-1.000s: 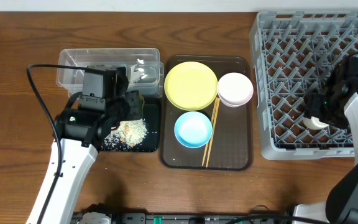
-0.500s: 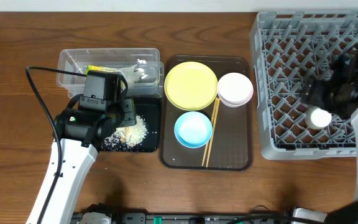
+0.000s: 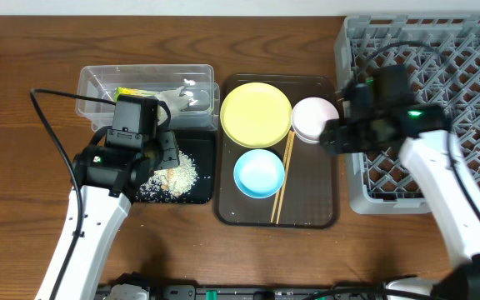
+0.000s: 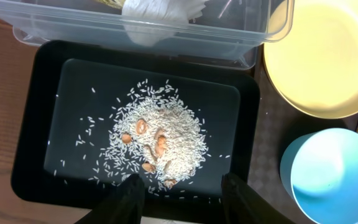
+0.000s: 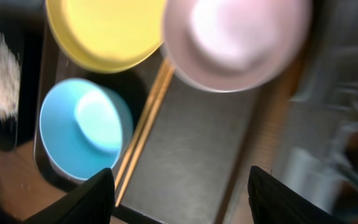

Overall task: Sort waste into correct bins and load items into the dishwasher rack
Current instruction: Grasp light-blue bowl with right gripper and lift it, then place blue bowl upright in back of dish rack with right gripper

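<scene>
My left gripper (image 3: 161, 157) (image 4: 182, 199) is open and empty over the near edge of the shallow black tray (image 3: 202, 196) (image 4: 42, 124), which holds the rice scraps (image 3: 173, 177) (image 4: 160, 134). Behind it, the clear tub (image 3: 98, 83) (image 4: 73, 28) holds the yellow-green wrapper (image 3: 132, 93) and white tissue (image 3: 177, 98) (image 4: 160, 12). My right gripper (image 3: 330, 140) (image 5: 182, 196) is open and empty above the brown tray's right side, next to the pink bowl (image 3: 313, 119) (image 5: 235, 37). The yellow plate (image 3: 256, 113) (image 5: 104, 31), blue bowl (image 3: 259, 173) (image 5: 82, 130) and chopsticks (image 3: 282, 179) (image 5: 143, 124) lie on that tray. The cup is hidden.
The dark brown serving tray (image 3: 307, 208) (image 5: 191, 137) sits mid-table. The large grey dishwasher rack (image 3: 465, 50) fills the right side, and my right arm crosses its front left corner. The right wrist view is blurred.
My right gripper has swung left from the rack's front part to the brown tray beside the pink bowl. The pale cup seen by it in the rack no longer shows. The left arm barely moved.
</scene>
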